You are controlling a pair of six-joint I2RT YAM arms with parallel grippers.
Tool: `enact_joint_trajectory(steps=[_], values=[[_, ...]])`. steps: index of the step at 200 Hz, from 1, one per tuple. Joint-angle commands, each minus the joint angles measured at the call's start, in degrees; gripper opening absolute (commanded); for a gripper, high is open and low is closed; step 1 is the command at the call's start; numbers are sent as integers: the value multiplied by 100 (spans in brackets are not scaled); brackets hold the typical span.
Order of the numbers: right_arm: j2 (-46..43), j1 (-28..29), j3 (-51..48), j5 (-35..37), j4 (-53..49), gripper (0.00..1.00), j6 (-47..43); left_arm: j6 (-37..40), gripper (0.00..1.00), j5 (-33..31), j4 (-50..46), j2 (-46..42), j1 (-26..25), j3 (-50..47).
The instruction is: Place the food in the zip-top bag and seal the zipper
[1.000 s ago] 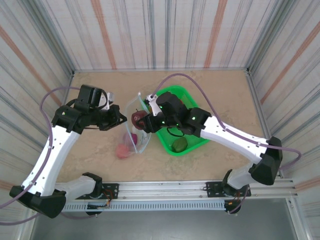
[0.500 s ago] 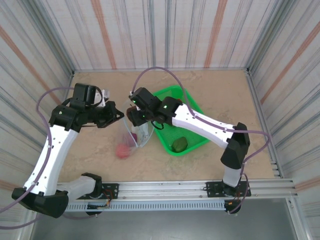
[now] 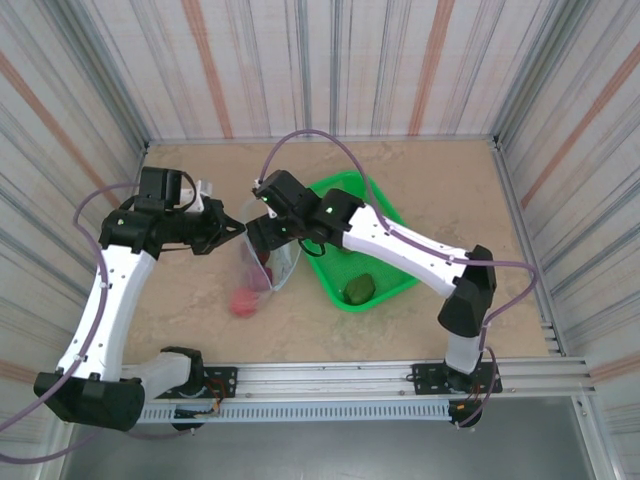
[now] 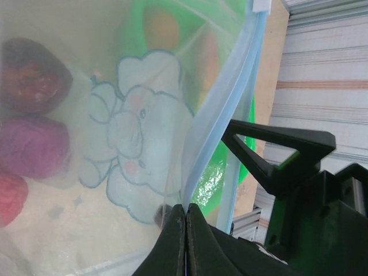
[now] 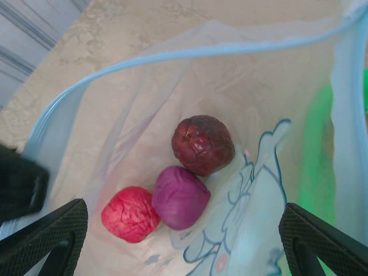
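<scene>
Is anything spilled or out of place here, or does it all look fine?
Nothing stands out. The clear bag holds three toy fruits, maroon, purple and red, none spilled. The left gripper pinches its rim; the right gripper hangs open above it. One dark green piece waits in the green basket.

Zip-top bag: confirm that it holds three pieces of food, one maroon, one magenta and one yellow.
One detail is wrong: the third colour is red, not yellow. The right wrist view looks down into the zip-top bag and shows the maroon piece, the magenta piece and the red piece lying close together at its bottom.
</scene>
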Motion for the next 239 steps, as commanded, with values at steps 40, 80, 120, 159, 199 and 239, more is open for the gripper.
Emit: enact_joint_trajectory(steps=[40, 80, 120, 159, 199, 239], values=[[-1059, -153, -643, -84, 352, 82, 18, -74, 0, 90, 56, -35, 60, -61], [-1980, -523, -1683, 166, 947, 78, 164, -105, 0, -221, 31, -249, 59, -20], [-2364, -1144, -2045, 85, 365, 82, 174, 45, 0, -420, -195, -330, 58, 168], [-2727, -1439, -2868, -95, 166, 83, 281, 183, 0, -548, -248, -451, 60, 126], [-2708, -1553, -3460, -137, -205, 85, 261, 248, 0, -544, -257, -563, 59, -10], [-2390, -1620, -3875, -150, -213, 84, 317, 359, 0, -640, -318, -596, 56, 35]])
